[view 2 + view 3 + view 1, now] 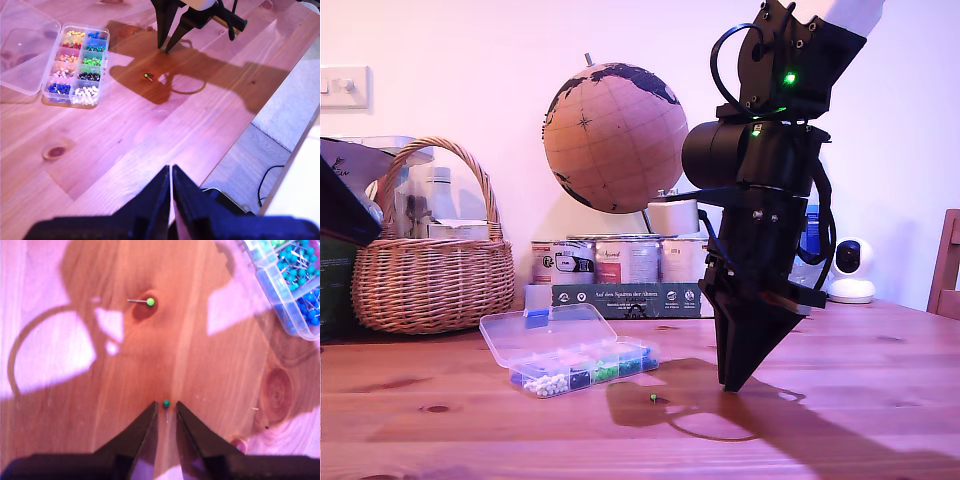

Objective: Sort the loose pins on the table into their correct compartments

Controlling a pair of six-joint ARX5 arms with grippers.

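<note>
My second gripper (165,415), a pair of black tapered jaws pointing straight down at the reddish-brown pine table (860,420), stood with its tips slightly parted and a tiny dark-green ball-headed pin (166,403) lying just at the mouth of the gap, at about twelve o'clock from the tips in the second wrist view. The pin's thin shaft ran back from the head into the slot between the jaws, so its long axis lay roughly along the gripper's line of approach; whether the jaws already touched it I could not tell, and they were not closed. A second loose pin, light green with a silver shaft (149,301), lay farther out at about eleven o'clock, well apart from the tips, its shaft crosswise. In the exterior view the clear plastic organiser box with coloured pin compartments (582,368) sat near nine o'clock from that gripper. My first gripper (171,175) hung high over bare wood with its jaws slightly parted and empty, much farther from both pins, so the second arm was plainly the nearer one.
</note>
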